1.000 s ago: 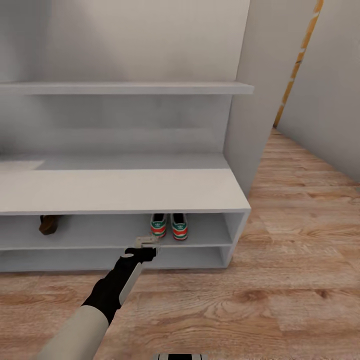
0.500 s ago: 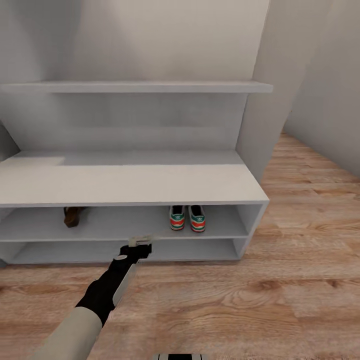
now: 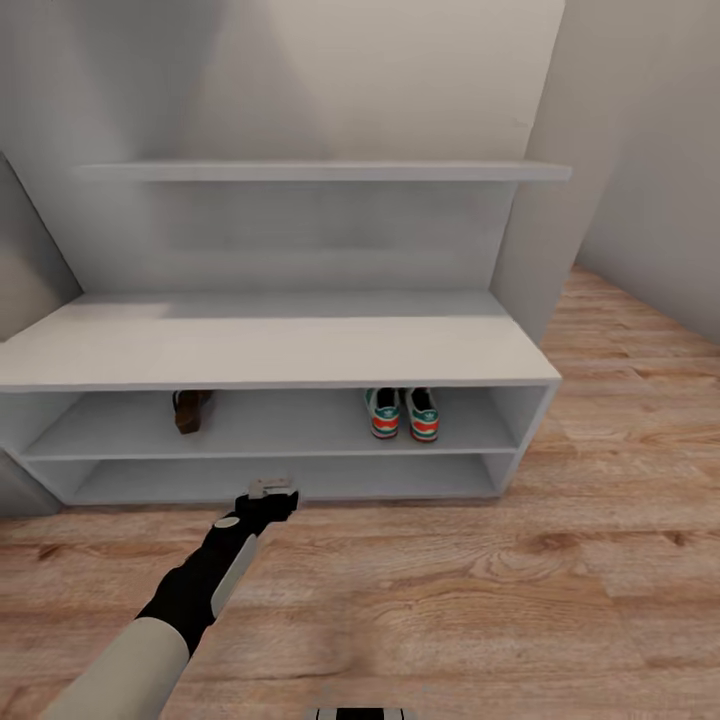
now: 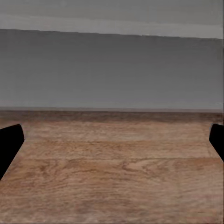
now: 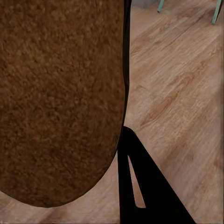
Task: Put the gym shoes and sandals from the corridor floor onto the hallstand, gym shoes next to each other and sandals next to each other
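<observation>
Already on the hallstand [image 3: 270, 350], the two gym shoes [image 3: 404, 413] stand side by side on the upper open shelf, toward its right end, heels facing out with their red-orange tabs showing. One sandal [image 3: 190, 409] sits on the same shelf well to the left of them, dark brown and partly shadowed under the flat top. The other sandal [image 5: 58, 98] appears in the right wrist view as a broad brown footbed held close to the camera, above the corridor floor [image 5: 177, 93]; a dark finger [image 5: 142, 182] of the right gripper runs along its edge, so that gripper looks clamped on the sandal.

The left gripper [image 3: 270, 487] reaches forward low over the floor, just in front of the rack's lower shelf. In the left wrist view its two dark fingertips [image 4: 9, 144] sit at opposite edges of the picture, spread wide apart with nothing between them, and the wood planks and the shadowed lower opening of the rack lie ahead.

Above the rack's top, a white wall shelf [image 3: 320, 171] runs across the wall.
</observation>
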`<state>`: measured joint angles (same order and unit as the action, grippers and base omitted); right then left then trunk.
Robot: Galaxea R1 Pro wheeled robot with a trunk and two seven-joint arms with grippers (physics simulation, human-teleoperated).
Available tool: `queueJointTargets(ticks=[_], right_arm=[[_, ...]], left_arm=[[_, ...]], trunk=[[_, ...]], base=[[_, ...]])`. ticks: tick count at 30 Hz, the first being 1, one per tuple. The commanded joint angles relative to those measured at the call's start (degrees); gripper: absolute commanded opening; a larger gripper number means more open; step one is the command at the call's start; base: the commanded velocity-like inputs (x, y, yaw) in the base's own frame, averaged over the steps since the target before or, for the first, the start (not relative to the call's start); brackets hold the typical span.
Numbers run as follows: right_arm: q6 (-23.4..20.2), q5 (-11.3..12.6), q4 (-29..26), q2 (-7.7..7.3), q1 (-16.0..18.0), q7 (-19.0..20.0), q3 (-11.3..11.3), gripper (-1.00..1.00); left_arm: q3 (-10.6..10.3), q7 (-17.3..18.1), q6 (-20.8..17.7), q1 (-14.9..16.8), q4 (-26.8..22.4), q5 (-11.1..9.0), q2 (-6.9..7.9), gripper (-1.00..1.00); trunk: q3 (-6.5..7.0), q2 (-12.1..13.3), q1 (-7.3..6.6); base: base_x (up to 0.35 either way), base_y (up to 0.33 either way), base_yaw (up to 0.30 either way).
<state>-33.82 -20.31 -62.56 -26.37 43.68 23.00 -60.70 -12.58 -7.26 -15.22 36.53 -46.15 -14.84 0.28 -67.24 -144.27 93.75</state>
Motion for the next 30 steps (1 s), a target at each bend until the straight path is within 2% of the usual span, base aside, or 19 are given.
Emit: queueJointTargets(ticks=[1, 2, 4, 5, 6, 8, 11, 12, 14, 18, 30], right_arm=[[-0.19, -0.52, -0.1, 0.0, 0.09, 0.52, -0.12, -1.0], [-0.19, -0.52, -0.1, 0.0, 0.09, 0.51, -0.12, -1.0], [-0.19, -0.52, -0.1, 0.0, 0.09, 0.53, -0.12, -1.0], [-0.19, -0.52, -0.1, 0.02, 0.09, 0.53, -0.12, -1.0], [-0.19, -0.52, -0.1, 0.03, 0.09, 0.54, -0.12, -1.0], [-0.19, -0.52, -0.1, 0.03, 0.09, 0.52, -0.12, -1.0], [-0.18, -0.57, -0.1, 0.03, 0.09, 0.49, -0.12, -1.0], [-0.17, -0.59, -0.1, 0.05, 0.09, 0.5, -0.12, -1.0], [-0.17, -0.6, -0.1, 0.06, 0.09, 0.48, -0.12, -1.0], [-0.16, -0.6, -0.1, 0.09, 0.09, 0.47, -0.09, -1.0], [-0.12, -0.61, -0.1, 0.09, 0.09, 0.47, -0.1, -1.0]], left_arm=[[-0.24, 0.32, 0.5, 0.02, 0.95, -0.54, 0.6, 1.0], [-0.24, 0.78, 0.82, 0.02, 1.23, -0.54, 0.84, 1.0], [-0.25, 5.69, 3.74, -0.01, 3.13, -0.58, 2.41, 1.0], [-0.25, 7.08, 4.64, -0.02, 3.68, -0.59, 2.72, 1.0], [-0.12, 11.77, 7.83, 0.01, 5.43, -0.61, 3.58, 1.0], [0.28, 15.91, 10.27, 0.01, 6.65, -0.63, 4.43, 1.0], [2.22, 21.71, 12.36, 0.01, 7.65, -0.69, 6.16, 1.0], [4.24, 23.8, 12.81, -0.01, 7.86, -0.66, 7.03, 1.0], [6.29, 25.2, 12.99, 0.02, 7.95, -0.64, 7.46, 1.0], [8.83, 26.56, 13.09, 0.01, 8.0, -0.63, 7.67, 1.0], [9.66, 26.95, 13.11, 0.01, 8.01, -0.61, 7.74, 1.0]], trunk=[[-0.05, -0.02, -0.04], [-0.05, -0.02, -0.04], [-0.05, -0.02, -0.04], [-0.05, -0.02, -0.04], [-0.05, -0.02, -0.04], [-0.05, -0.02, -0.04], [-0.05, -0.02, -0.04], [-0.05, -0.02, -0.04], [-0.05, -0.02, -0.04], [-0.05, -0.02, -0.04], [-0.05, -0.02, -0.04]], base=[[-0.254, 0.231, 0.0], [-0.254, 0.231, 0.0], [-0.254, 0.231, 0.0], [-0.254, 0.231, 0.0], [-0.254, 0.231, 0.0], [-0.255, 0.231, 0.0], [-0.255, 0.231, 0.0], [-0.255, 0.231, 0.0], [-0.255, 0.231, 0.0], [-0.254, 0.231, 0.0], [-0.232, 0.239, 0.0]])
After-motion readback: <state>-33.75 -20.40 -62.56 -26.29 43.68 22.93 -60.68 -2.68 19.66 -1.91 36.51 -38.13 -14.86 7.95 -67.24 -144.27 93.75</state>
